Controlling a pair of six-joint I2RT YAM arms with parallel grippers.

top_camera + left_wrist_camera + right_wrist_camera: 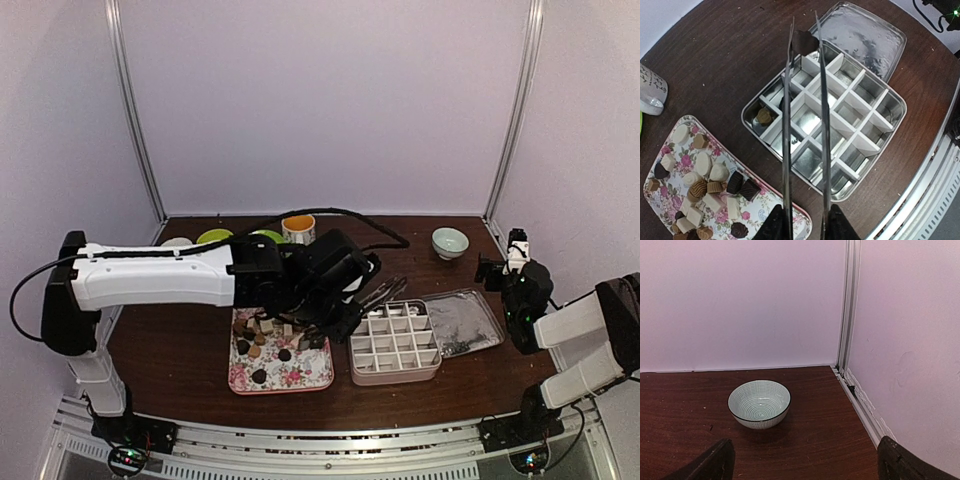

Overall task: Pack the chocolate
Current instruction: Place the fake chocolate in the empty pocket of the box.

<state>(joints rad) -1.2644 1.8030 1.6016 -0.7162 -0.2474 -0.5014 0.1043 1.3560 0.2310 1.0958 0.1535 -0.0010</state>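
Left gripper (807, 227) clamps metal tongs (787, 125) pinching a dark chocolate (802, 42) near the divided tin's (752, 112) far rim, where any slackening could drop it outside a cell; right gripper (805, 462) gapes wide.

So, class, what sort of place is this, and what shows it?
Probably a robot test booth, not a kitchen: plain white walls with metal corner posts enclose a wooden table, two robot arms stand at its near edge, and chocolates on a floral tray sit beside a divided tin.
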